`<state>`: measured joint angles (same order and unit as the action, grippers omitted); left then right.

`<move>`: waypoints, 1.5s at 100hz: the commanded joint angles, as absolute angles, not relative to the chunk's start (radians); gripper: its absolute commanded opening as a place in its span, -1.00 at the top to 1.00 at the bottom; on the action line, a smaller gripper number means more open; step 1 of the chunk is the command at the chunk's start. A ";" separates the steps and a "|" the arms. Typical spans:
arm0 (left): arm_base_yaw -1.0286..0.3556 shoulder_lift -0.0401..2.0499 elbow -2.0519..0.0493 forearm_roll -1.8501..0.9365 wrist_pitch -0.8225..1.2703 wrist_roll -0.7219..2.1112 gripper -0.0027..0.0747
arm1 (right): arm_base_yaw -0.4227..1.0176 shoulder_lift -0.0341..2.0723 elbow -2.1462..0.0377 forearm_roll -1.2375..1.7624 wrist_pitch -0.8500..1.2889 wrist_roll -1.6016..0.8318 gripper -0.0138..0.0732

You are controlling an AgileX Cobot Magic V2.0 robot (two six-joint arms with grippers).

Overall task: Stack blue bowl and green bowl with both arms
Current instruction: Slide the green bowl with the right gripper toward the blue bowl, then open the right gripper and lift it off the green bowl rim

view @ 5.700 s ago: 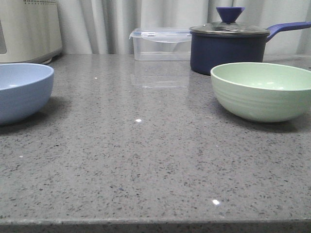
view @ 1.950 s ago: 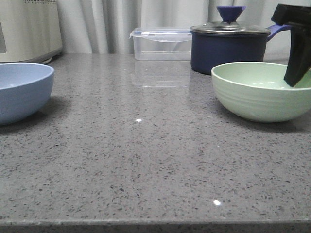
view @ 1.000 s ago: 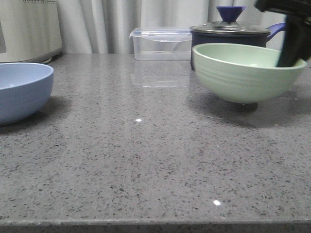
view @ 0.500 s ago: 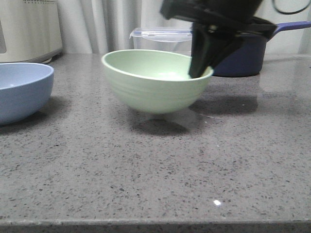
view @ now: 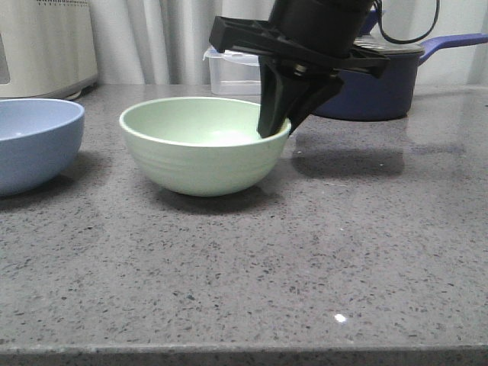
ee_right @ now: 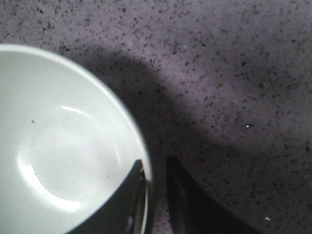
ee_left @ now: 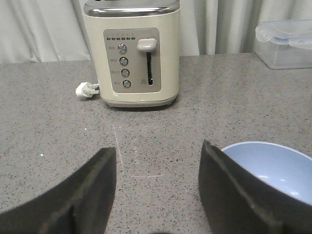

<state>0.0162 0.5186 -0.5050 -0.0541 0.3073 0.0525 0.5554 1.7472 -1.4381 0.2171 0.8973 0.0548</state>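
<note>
The green bowl (view: 202, 152) sits on the counter left of centre, close to the blue bowl (view: 34, 141) at the far left, with a gap between them. My right gripper (view: 278, 126) straddles the green bowl's right rim. In the right wrist view one finger (ee_right: 131, 195) is inside the green bowl (ee_right: 58, 146) and the other is just outside the rim, and my right gripper (ee_right: 155, 161) is opening to let go of it. My left gripper (ee_left: 158, 151) is open and empty over bare counter. The blue bowl (ee_left: 273, 163) lies just beside one of its fingers.
A cream toaster (ee_left: 129, 53) with a loose plug (ee_left: 87, 89) stands at the back left and also shows in the front view (view: 46, 46). A clear lidded container (view: 232, 72) and a dark navy saucepan (view: 374, 84) stand at the back, behind the right arm.
My right gripper took the green bowl by its rim, lifted it and carried it left across the counter. The bowl now rests on the surface near the blue bowl, which has not moved.
</note>
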 commanded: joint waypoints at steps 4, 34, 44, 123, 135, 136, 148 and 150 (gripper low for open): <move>0.021 0.529 -0.542 -0.064 0.226 0.049 -0.06 | 0.557 1.704 -1.471 0.227 0.862 0.053 0.06; 0.021 0.529 -0.542 -0.064 0.226 0.049 -0.06 | 0.557 1.608 -1.467 0.210 0.896 0.053 0.10; 0.021 0.529 -0.542 -0.064 0.226 0.049 -0.06 | 0.557 1.565 -1.466 0.208 0.918 0.053 0.10; 0.021 0.529 -0.542 -0.064 0.226 0.049 -0.06 | 0.580 1.425 -1.166 0.242 0.796 0.053 0.87; 0.021 0.529 -0.542 -0.064 0.226 0.049 -0.06 | 0.601 1.453 -1.159 0.242 0.761 0.052 0.87; 0.021 0.529 -0.542 -0.064 0.226 0.049 -0.06 | 0.602 1.456 -1.159 0.242 0.759 0.052 0.87; 0.021 0.529 -0.542 -0.064 0.221 0.049 -0.06 | 0.620 1.493 -1.159 0.242 0.743 0.052 0.87; 0.021 0.529 -0.542 -0.064 0.221 0.049 -0.06 | 0.622 1.496 -1.159 0.242 0.741 0.052 0.87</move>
